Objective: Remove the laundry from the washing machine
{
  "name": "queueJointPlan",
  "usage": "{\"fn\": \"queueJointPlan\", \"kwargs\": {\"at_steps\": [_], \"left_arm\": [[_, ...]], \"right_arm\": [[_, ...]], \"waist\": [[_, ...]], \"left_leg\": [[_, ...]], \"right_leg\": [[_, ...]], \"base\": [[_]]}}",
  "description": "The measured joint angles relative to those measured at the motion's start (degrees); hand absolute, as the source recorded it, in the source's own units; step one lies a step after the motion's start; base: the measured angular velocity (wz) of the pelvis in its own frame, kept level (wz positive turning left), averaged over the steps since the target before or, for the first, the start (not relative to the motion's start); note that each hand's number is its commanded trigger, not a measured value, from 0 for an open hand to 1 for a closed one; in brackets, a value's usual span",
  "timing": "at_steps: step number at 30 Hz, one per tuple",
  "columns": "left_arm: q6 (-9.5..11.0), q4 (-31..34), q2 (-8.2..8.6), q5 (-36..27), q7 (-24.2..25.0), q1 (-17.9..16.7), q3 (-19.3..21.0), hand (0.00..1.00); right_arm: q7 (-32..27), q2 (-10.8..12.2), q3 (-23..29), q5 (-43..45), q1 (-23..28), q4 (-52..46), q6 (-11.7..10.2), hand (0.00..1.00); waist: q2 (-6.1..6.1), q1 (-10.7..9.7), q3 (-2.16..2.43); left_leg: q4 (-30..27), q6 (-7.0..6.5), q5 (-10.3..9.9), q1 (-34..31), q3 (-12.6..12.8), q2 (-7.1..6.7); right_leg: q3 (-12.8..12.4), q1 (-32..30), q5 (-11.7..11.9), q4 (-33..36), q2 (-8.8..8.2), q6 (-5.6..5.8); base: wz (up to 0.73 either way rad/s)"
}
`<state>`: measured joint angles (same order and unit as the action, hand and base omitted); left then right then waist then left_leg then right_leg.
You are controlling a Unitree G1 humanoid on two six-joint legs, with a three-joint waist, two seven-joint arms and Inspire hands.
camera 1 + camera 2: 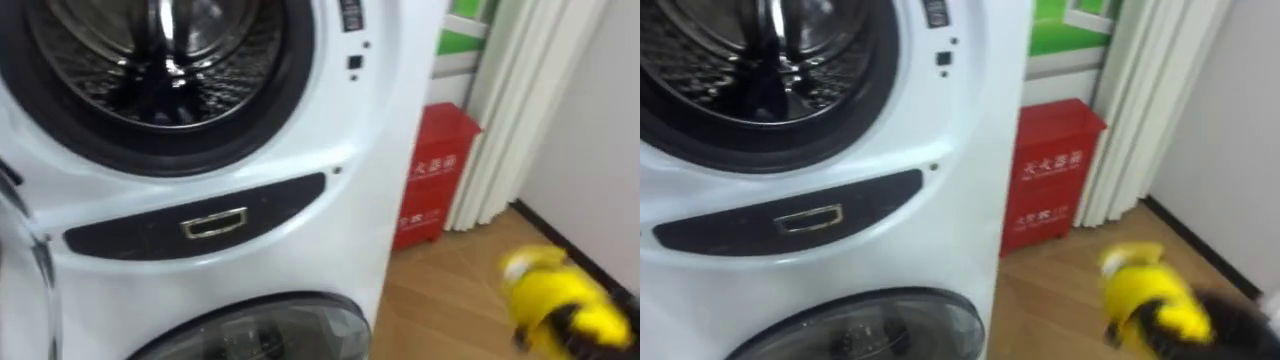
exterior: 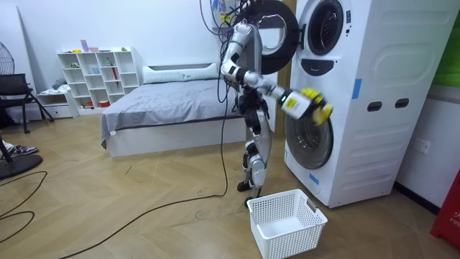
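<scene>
I see a white washing machine (image 1: 300, 230) with black trim. The garment (image 1: 560, 300) is yellow with black, and the cabinet (image 1: 435, 170) is red.

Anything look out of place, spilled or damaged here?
Nothing stands out. The washing machine has its upper door open, as the task needs; the right hand grips a yellow garment beside it, and the white basket stands upright on the floor.

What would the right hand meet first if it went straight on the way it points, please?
Likely the washing machine's right edge: the right hand, shut on the yellow garment, points forward and slightly down towards it. Depth is unclear; it might pass that side and meet the red cabinet.
</scene>
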<state>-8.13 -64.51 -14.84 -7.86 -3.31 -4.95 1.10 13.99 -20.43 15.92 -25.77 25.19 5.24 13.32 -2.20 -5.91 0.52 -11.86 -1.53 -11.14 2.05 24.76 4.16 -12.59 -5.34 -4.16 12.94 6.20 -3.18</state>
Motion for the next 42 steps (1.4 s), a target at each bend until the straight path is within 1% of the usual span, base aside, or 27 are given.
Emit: {"fn": "queueJointPlan", "kwargs": {"at_steps": [2,3,5,7,8,9,10,12,13,15,16,18,19,21,23,25,26,28,30,32,33,34,35,36,37,38,42], "left_arm": [[0.6,-0.3,1.39,-0.6,0.0,1.1,-1.6,0.0],[1.3,-0.8,1.92,-0.8,0.0,1.3,-2.0,0.0],[1.7,-1.4,2.04,-1.5,0.1,1.2,-2.0,0.0],[1.6,-1.5,1.96,-1.6,0.1,1.1,-2.1,0.0],[1.6,-1.5,2.05,-1.6,0.1,1.3,-3.1,0.0],[1.7,-1.7,2.34,-1.6,0.1,1.4,-4.1,0.0],[1.7,-1.9,2.53,-1.8,0.1,1.3,-4.5,0.0],[1.6,-2.3,2.77,-4.6,0.1,1.4,-6.0,0.0],[1.6,-2.3,2.77,-5.6,0.1,1.3,-6.1,0.0],[1.6,-1.9,2.76,-8.0,0.1,1.4,-7.1,0.0],[1.6,-1.9,2.77,-8.6,0.1,1.5,-7.1,0.0],[1.7,-2.2,2.73,-10.2,0.1,2.1,-7.1,0.0],[1.8,-2.2,2.72,-10.9,0.1,2.2,-7.4,0.0],[2.2,-2.1,2.93,-12.4,0.1,2.5,-9.5,0.0],[2.2,-2.2,3.02,-12.4,0.2,3.0,-10.3,0.0],[2.2,-3.0,3.28,-12.9,0.2,3.2,-10.7,0.0],[2.2,-3.2,3.33,-13.3,0.2,4.0,-11.6,0.0],[2.3,-3.7,3.35,-15.2,0.2,4.7,-13.3,0.0],[2.3,-3.7,3.48,-16.7,0.1,5.1,-15.2,0.0],[2.3,-3.7,3.61,-17.6,0.1,5.3,-16.0,0.0],[2.3,-3.9,3.6,-18.6,0.1,5.4,-16.7,0.0],[2.3,-3.9,3.59,-18.9,0.1,5.5,-17.1,0.0],[2.3,-4.0,3.6,-19.0,0.1,5.5,-17.8,0.0],[2.3,-4.0,3.6,-19.1,0.1,5.5,-18.7,0.0],[2.3,-4.0,3.59,-19.1,0.1,5.6,-19.2,0.0],[2.3,-4.0,3.66,-19.2,0.1,5.9,-19.4,0.0],[2.3,-3.9,3.79,-20.6,0.0,6.3,-19.4,0.0]], "right_arm": [[0.2,0.5,-2.0,0.4,-0.1,3.6,0.1,1.0],[0.5,0.7,-2.2,0.4,-0.3,5.2,0.1,1.0],[-0.2,0.8,-2.3,0.4,-0.7,6.1,0.1,1.0],[-1.2,0.7,-2.3,0.4,-3.3,8.4,-0.2,1.0],[-2.2,0.7,-2.3,0.3,-5.6,10.5,-1.0,1.0],[-3.4,0.7,-2.3,0.4,-7.7,12.3,-1.5,1.0],[-3.8,0.7,-2.3,0.7,-8.5,12.8,-1.5,1.0],[-5.3,0.7,-2.6,1.0,-11.6,16.6,-2.7,1.0],[-6.0,0.7,-2.8,1.0,-12.3,17.6,-2.8,1.0],[-8.8,0.6,-3.3,1.0,-13.4,20.4,-3.4,1.0],[-9.3,0.6,-3.4,0.9,-13.9,21.4,-3.5,1.0],[-11.8,0.7,-3.5,1.1,-16.0,26.3,-4.1,1.0],[-12.5,0.7,-3.5,1.1,-16.5,27.4,-4.1,1.0],[-14.9,0.7,-3.7,1.1,-18.9,31.2,-4.6,1.0],[-16.2,0.7,-4.6,0.9,-21.2,34.8,-5.7,1.0],[-17.5,0.6,-5.8,-0.2,-23.4,39.1,-6.8,1.0],[-18.5,0.6,-6.2,-1.0,-24.5,40.6,-7.2,1.0],[-19.9,0.6,-7.1,-1.2,-25.9,42.5,-8.3,1.0],[-21.0,0.7,-8.0,-0.9,-28.2,44.9,-8.6,1.0],[-22.0,1.1,-8.0,-1.0,-29.2,45.7,-8.7,1.0],[-22.9,1.3,-8.1,-1.4,-29.6,45.7,-8.7,0.82],[-23.3,1.4,-8.1,-1.6,-29.9,45.7,-8.7,0.6],[-24.1,1.6,-8.4,-1.6,-30.5,45.8,-9.0,0.28],[-24.7,1.6,-9.3,-1.8,-30.9,45.8,-9.5,0.0],[-24.7,1.6,-9.7,-1.8,-31.2,45.7,-10.0,0.0],[-24.8,1.8,-10.2,-2.0,-31.5,45.8,-10.4,0.0],[-25.0,2.8,-10.5,-3.9,-32.1,46.0,-10.8,0.0]], "waist": [[0.32,-0.3,0.02],[0.58,-1.1,-0.15],[0.97,-2.6,-0.24],[1.35,-3.3,-0.21],[1.9,-3.6,-0.48],[2.49,-4.1,-0.58],[2.92,-4.7,-0.48],[4.73,-6.5,-0.56],[5.14,-6.6,-0.43],[7.04,-7.2,-0.25],[7.49,-7.4,-0.34],[8.83,-8.2,-0.14],[9.09,-8.3,-0.07],[10.32,-8.6,-0.16],[10.68,-8.3,-0.34],[11.09,-8.1,-0.17],[11.7,-8.1,-0.18],[12.55,-8.1,-0.28],[13.26,-7.9,-0.18],[13.44,-7.7,-0.21],[13.55,-7.7,-0.16],[13.63,-7.7,-0.22],[13.95,-7.7,-0.41],[14.0,-7.7,-0.5],[14.39,-7.8,-0.44],[14.64,-7.7,-0.7],[15.1,-7.2,-0.71]], "left_leg": [[0.0,0.07,0.0,-0.5,2.2,0.2],[0.1,0.07,0.0,-0.6,3.2,0.23],[0.0,0.07,0.0,-1.3,3.8,0.29],[-0.7,0.07,0.0,-2.7,4.9,0.73],[-1.6,0.07,0.0,-3.8,5.7,1.32],[-2.0,0.05,0.0,-4.9,6.4,1.48],[-2.2,0.04,0.0,-5.4,6.5,1.56],[-3.1,0.02,0.0,-7.1,7.6,2.15],[-3.1,0.01,0.0,-7.5,7.8,2.12],[-3.6,-0.08,0.0,-8.9,7.8,2.02],[-3.7,-0.11,0.0,-9.2,7.8,1.95],[-3.7,-0.24,-0.1,-10.4,7.9,1.42],[-3.7,-0.25,-0.1,-10.6,7.9,1.18],[-3.5,-0.29,-0.1,-11.5,7.9,0.65],[-2.8,-0.29,0.0,-11.6,7.9,0.14],[-2.8,-0.23,0.0,-12.5,7.3,0.15],[-2.9,-0.43,0.3,-13.6,5.9,0.01],[-2.8,-0.54,0.8,-14.6,4.9,-0.2],[-1.3,-0.39,1.7,-15.5,4.6,-0.99],[-0.4,-0.43,2.1,-15.9,4.1,-1.71],[-0.2,-0.35,2.3,-16.3,3.5,-1.94],[-0.2,-0.36,2.4,-16.5,3.3,-1.92],[-0.1,-0.31,2.4,-16.5,3.2,-1.93],[0.2,0.0,2.6,-16.8,3.1,-1.92],[0.2,0.0,2.6,-17.0,3.0,-1.93],[0.4,0.06,2.7,-17.1,2.8,-1.98],[0.5,0.33,3.2,-17.5,2.2,-2.3]], "right_leg": [[-0.8,-1.6,0.1,1.2,0.06,0.11],[-1.5,-2.2,0.1,1.7,0.13,0.16],[-2.1,-3.1,0.1,2.0,0.29,0.25],[-3.5,-4.8,0.2,2.1,0.93,0.41],[-4.0,-5.9,0.4,1.9,1.23,0.71],[-4.0,-7.1,0.7,1.9,1.17,1.08],[-4.0,-7.6,0.7,1.9,1.11,1.14],[-4.0,-9.2,1.0,1.7,1.09,1.52],[-3.9,-9.7,1.0,1.8,1.0,1.53],[-3.7,-11.3,1.1,2.1,0.82,1.73],[-3.8,-11.6,1.1,2.3,0.8,1.74],[-4.1,-13.0,1.2,3.9,0.62,1.72],[-3.9,-13.4,1.6,4.1,0.4,1.69],[-3.7,-15.0,2.2,5.3,0.06,1.6],[-3.3,-15.9,1.9,6.0,-0.14,1.33],[-3.0,-16.7,1.8,6.0,-0.06,1.14],[-2.5,-17.2,1.9,5.9,-0.08,1.03],[-2.0,-18.1,1.8,6.0,-0.17,0.82],[-1.3,-20.1,1.5,7.0,-0.69,0.86],[-1.2,-21.1,1.0,7.8,-0.81,0.71],[-0.9,-21.7,0.6,8.3,-0.89,0.54],[-0.8,-21.9,0.5,8.5,-0.9,0.46],[-0.5,-22.2,0.0,9.0,-0.99,0.29],[-0.2,-22.6,-0.1,9.2,-1.06,0.13],[-0.1,-22.8,-0.2,9.2,-1.07,0.07],[0.1,-22.9,-0.3,9.2,-1.08,-0.04],[0.7,-23.7,-1.1,10.0,-1.07,-0.7]], "base": [[-0.38],[-0.3],[-0.22],[-0.34],[-0.44],[-0.4],[-0.25],[-0.18],[-0.26],[-0.2],[-0.07],[0.0],[0.03],[0.02],[-0.04],[0.06],[0.2],[0.21],[0.14],[0.15],[0.14],[0.12],[0.08],[0.07],[0.08],[0.09],[0.09]]}}
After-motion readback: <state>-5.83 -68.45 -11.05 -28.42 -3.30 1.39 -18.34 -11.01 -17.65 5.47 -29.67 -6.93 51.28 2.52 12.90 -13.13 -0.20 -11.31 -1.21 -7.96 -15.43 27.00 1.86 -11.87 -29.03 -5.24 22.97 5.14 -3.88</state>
